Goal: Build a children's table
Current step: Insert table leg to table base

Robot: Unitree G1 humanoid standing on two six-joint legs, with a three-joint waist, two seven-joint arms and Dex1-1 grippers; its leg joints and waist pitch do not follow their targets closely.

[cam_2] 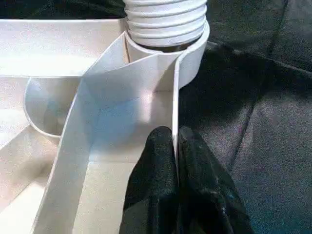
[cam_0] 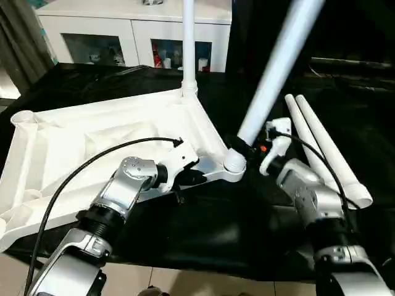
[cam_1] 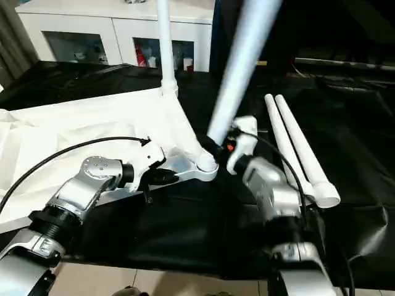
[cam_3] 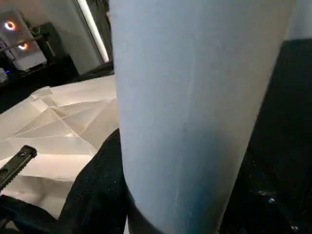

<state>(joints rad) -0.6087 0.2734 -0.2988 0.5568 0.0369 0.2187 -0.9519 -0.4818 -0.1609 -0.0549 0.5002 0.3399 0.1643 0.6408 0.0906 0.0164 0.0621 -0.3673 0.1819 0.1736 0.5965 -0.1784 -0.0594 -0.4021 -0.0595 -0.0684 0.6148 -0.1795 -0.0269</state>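
Left wrist view, left claw (cam_2: pixel 176 146) pinching tabletop (cam_2: pixel 73 48) rim, ribbed leg (cam_2: pixel 165 19) end socketed

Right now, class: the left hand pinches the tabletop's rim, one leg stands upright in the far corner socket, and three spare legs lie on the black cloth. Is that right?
Not quite. Two spare legs lie on the black cloth, not three, as the left eye view shows. The left hand pinches the tabletop rim, and one leg stands in the far corner socket.
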